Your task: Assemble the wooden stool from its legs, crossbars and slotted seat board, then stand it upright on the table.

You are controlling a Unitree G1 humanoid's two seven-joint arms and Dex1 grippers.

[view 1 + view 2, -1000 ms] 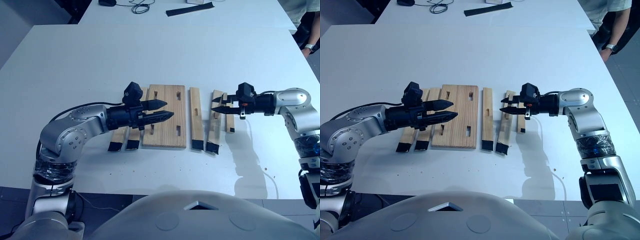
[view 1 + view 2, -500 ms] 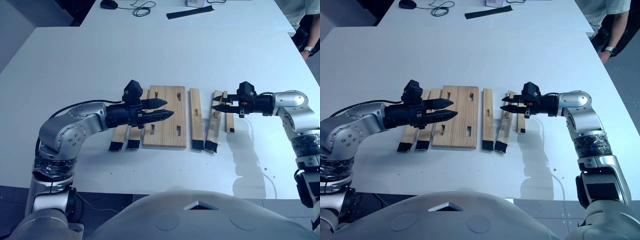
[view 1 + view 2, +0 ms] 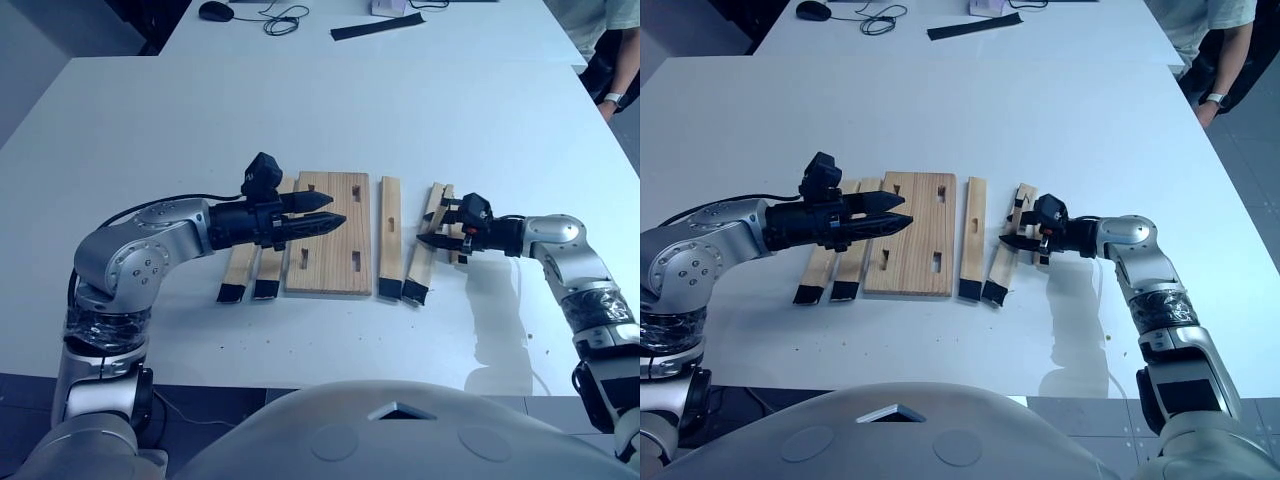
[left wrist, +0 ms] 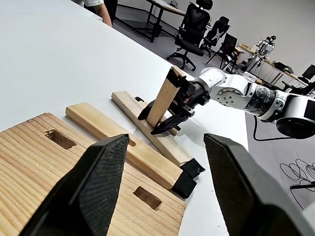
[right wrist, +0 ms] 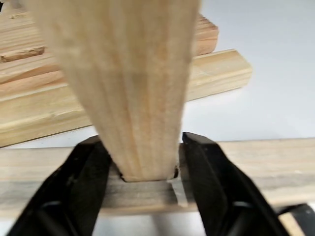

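Pale wooden bar (image 4: 164, 96), short and dark at one end, is clamped between the fingers of our right gripper (image 3: 428, 227). It tilts up off the white bench (image 3: 300, 110), right of the flat slotted wooden seat board (image 3: 330, 268). Our left gripper (image 3: 336, 208) hovers over the board, fingers spread and empty. We judge the bar should be left fitted in the slot of the black-tipped wooden leg under it and kept square in the grip.

Raw-grained wooden seat board (image 3: 330, 232), matt table (image 3: 150, 120)

Bright, even overhead light; soft shadows.
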